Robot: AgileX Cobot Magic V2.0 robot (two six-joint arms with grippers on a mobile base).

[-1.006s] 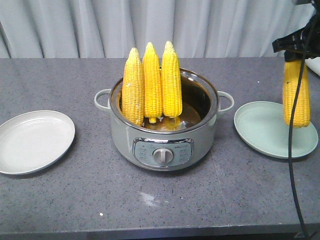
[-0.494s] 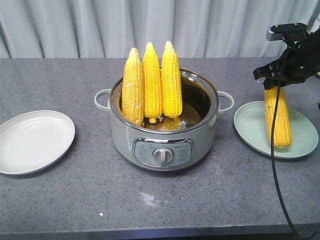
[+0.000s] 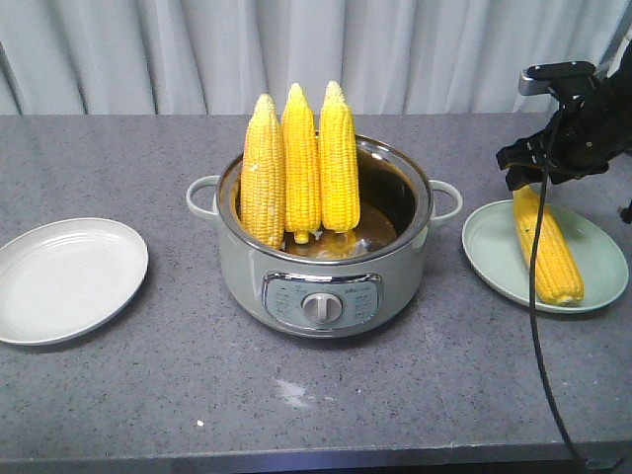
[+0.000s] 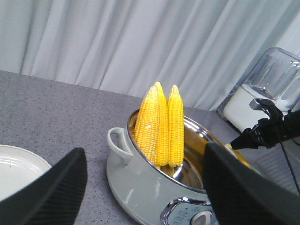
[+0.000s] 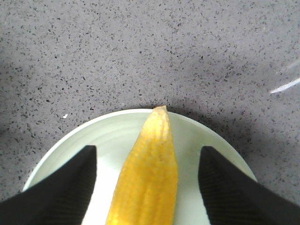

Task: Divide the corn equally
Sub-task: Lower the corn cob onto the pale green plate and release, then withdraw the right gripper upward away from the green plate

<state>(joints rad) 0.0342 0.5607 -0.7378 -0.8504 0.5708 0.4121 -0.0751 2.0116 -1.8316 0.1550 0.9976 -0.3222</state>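
Note:
Three cobs of corn (image 3: 301,168) stand upright, leaning on the rim of a grey-green electric pot (image 3: 326,267); the left wrist view shows this corn (image 4: 161,126) too. A fourth cob (image 3: 548,247) lies on the pale green plate (image 3: 484,247) at the right, its tip pointing to the back. My right gripper (image 3: 525,176) hovers open just above that tip. In the right wrist view its fingers (image 5: 70,178) stand apart on either side of the cob (image 5: 150,178), not touching it. My left gripper (image 4: 144,149) is open and empty, facing the pot (image 4: 140,187).
A white plate (image 3: 69,276) with nothing on it sits at the left of the grey counter. A blender (image 4: 267,89) stands at the back right. A black cable (image 3: 533,326) hangs from the right arm across the plate's front. A curtain closes the back.
The cob that hung upright in my right gripper now lies on the green plate. The right gripper has opened and let it go, ending above the cob's tip.

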